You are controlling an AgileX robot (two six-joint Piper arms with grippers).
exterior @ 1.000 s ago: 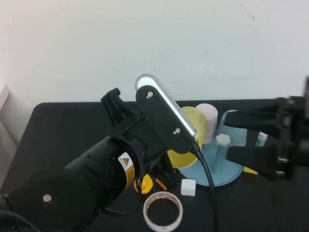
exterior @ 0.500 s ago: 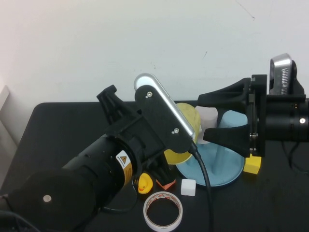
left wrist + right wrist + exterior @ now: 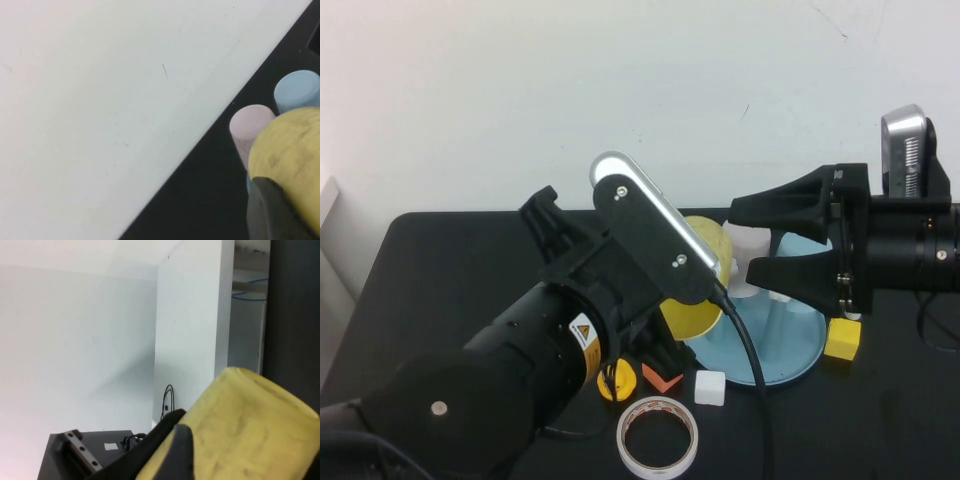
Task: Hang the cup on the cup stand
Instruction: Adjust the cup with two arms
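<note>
High view: the left tool is closed on the plain yellow plastic tapered cup, holding it tilted above the near-left edge of the light blue round plastic cup stand; most of the tool is hidden under the arm's black wrist housing. The right tool reaches in from the right, level, with its black fingers spread wide, one above the other, tips near the yellow cup's far side. A pale pinkish-white cup stands beyond those fingers, behind the yellow cup. On the black counter lie a yellow cube just right of the stand, a white cube, a white tape roll, a small yellow duck and an orange piece.

Left wrist view: the yellow cup fills the corner, a dark finger pressed on its side. Beyond it stand the pinkish-white cup and a light blue cup.

Right wrist view: the yellow cup lies close in front, beyond the dark open fingers, not gripped.
</note>
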